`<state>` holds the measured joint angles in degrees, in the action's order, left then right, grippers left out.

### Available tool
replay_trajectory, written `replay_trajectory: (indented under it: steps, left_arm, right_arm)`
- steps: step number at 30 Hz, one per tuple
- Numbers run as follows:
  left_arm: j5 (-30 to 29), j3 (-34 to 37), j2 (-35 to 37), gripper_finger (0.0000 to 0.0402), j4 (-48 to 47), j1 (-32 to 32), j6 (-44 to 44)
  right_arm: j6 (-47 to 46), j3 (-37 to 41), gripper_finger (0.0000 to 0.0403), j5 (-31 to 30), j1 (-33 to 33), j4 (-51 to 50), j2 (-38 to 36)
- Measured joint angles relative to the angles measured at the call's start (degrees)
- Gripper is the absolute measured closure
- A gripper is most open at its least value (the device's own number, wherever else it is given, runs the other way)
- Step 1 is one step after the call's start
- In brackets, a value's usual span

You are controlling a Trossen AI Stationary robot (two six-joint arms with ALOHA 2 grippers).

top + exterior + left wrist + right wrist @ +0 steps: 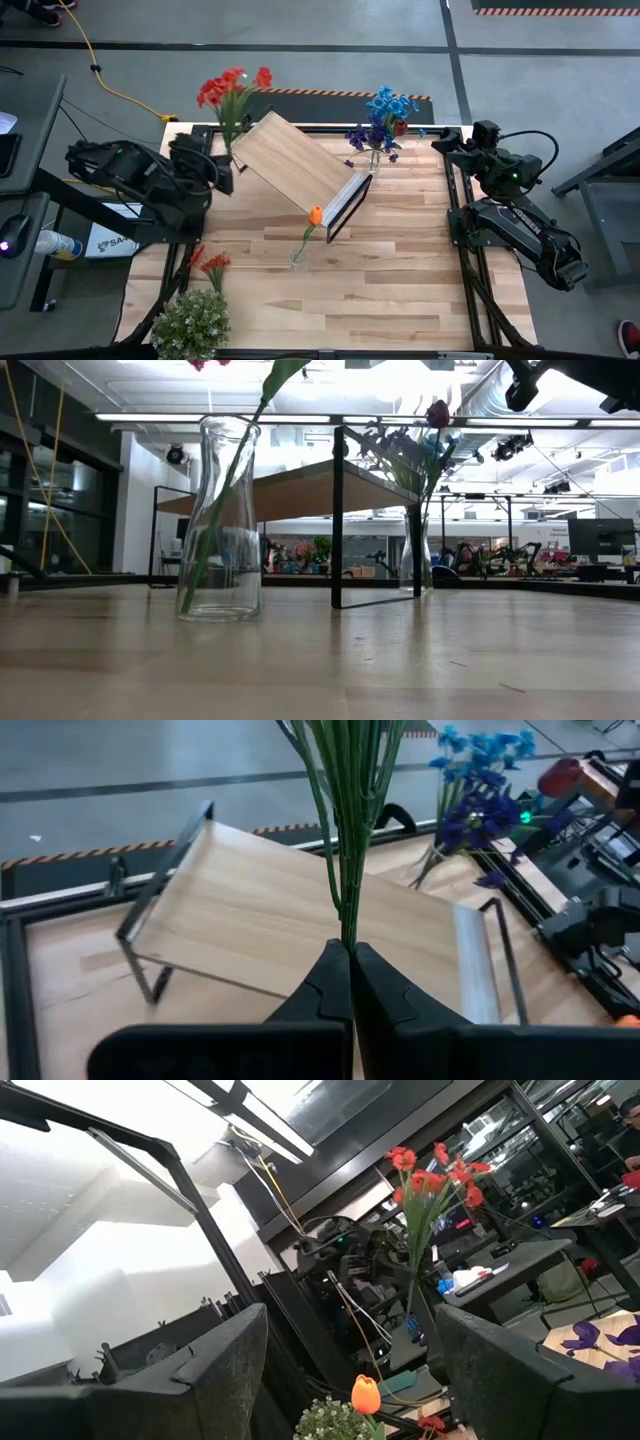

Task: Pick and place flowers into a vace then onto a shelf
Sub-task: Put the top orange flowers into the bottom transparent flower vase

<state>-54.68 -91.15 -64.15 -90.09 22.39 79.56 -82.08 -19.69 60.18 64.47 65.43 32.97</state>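
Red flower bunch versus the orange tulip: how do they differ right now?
The red flower bunch is held off the table, its stems pinched in the left hand; the orange tulip stands in a clear glass vase in front of the shelf. The red bunch has many blooms on several stems; the tulip is a single bloom on one stem. Both have thin green stems.
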Motion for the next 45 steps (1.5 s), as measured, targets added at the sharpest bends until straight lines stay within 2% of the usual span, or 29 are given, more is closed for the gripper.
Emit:
replay_trajectory:
  steps: [6, 16, 30, 38, 45]
  left_arm:
    - [-1.0, 6.1, 6.7, 0.0372, 0.0, 0.0, 0.4]
    - [-2.7, 12.4, 13.7, 0.0372, 0.0, 0.0, 0.4]
    - [-3.4, 14.0, 15.1, 0.0372, 1.0, 0.3, -0.9]
    - [-7.7, 14.0, 13.3, 0.0372, 11.6, 7.1, -10.5]
    - [-12.7, 14.0, 11.1, 0.0372, 14.2, 14.5, -11.4]
  right_arm:
    - [0.0, 0.0, 0.0123, -1.4, 0.0, 0.0, 0.0]
    - [0.0, 0.0, 0.0123, -3.0, 0.0, 0.0, 0.0]
    - [0.0, 0.0, 0.0123, -3.1, 0.0, 0.0, 0.0]
    - [0.1, 0.0, 0.0123, -3.1, 0.0, 0.0, 0.0]
    - [0.1, 0.0, 0.0123, -3.1, 0.0, 0.0, 0.0]
